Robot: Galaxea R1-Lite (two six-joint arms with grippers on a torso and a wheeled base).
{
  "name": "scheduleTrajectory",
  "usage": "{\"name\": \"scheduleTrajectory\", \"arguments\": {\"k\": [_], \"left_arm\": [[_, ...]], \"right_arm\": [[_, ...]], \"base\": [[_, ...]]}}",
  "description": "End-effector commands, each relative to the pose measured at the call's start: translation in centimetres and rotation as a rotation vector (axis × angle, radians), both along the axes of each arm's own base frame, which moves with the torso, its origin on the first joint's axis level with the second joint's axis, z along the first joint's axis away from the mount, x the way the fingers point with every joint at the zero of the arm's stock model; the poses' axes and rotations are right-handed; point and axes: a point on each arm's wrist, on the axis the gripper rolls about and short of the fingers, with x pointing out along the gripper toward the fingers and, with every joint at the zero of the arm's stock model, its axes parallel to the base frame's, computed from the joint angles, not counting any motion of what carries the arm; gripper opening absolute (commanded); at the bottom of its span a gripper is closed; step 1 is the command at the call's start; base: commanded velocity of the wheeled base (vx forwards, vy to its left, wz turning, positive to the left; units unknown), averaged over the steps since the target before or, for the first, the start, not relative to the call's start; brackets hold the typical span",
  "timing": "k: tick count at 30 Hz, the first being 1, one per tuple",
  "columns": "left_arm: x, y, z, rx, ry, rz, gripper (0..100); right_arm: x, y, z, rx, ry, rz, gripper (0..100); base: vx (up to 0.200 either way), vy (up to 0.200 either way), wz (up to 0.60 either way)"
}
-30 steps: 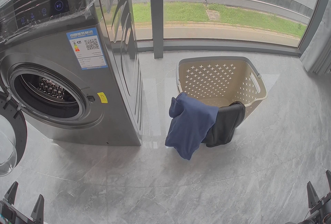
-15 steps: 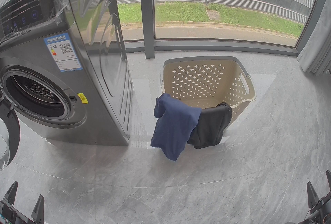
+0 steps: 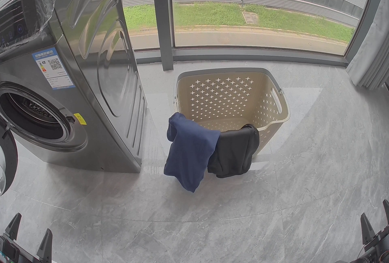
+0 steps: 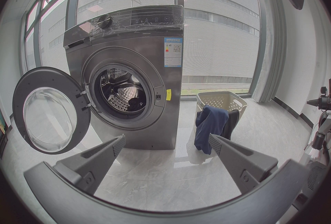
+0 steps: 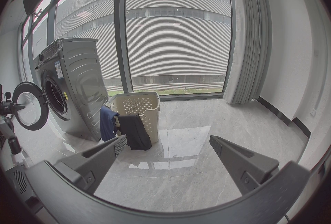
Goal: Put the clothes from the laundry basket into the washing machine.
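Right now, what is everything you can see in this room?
washing machine: one, grey, left of the basket, by the window
door: one, round, dark rim, swung open
dark item: one, inside the drum; too small to identify
laundry basket: one, beige, on the floor
blue garment: one, draped over the basket's near rim, hanging outside
black garment: one, on the same rim, touching the blue one
window: large, behind the basket
curtain: one, pale grey, far right
floor: grey stone-look tiles
left gripper: one, dark grey, open, empty
right gripper: one, dark grey, open, empty
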Motion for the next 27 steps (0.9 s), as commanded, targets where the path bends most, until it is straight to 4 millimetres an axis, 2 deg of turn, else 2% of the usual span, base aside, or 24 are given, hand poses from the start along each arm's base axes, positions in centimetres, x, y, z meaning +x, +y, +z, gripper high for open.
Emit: {"name": "scheduleTrajectory", "arguments": {"k": [1, 5, 14, 23, 27], "left_arm": [[0.06, 0.00, -0.46, -0.001, 0.008, 0.000, 100], [0.06, 0.00, -0.46, -0.001, 0.008, 0.000, 100], [0.06, 0.00, -0.46, -0.004, 0.008, 0.000, 100], [0.06, 0.00, -0.46, 0.000, 0.008, 0.000, 100], [0.06, 0.00, -0.46, 0.000, 0.008, -0.001, 100]], "right_arm": [[0.01, 0.00, -0.52, 0.000, 0.002, 0.001, 100], [0.01, 0.00, -0.52, 0.000, 0.002, 0.001, 100], [0.01, 0.00, -0.52, 0.000, 0.002, 0.001, 100], [0.01, 0.00, -0.52, 0.000, 0.002, 0.001, 100], [0.01, 0.00, -0.52, 0.000, 0.002, 0.001, 100]], "base": [[0.200, 0.000, 0.00], [0.200, 0.000, 0.00], [0.000, 0.000, 0.00], [0.000, -0.200, 0.00], [0.000, 0.000, 0.00]]}}
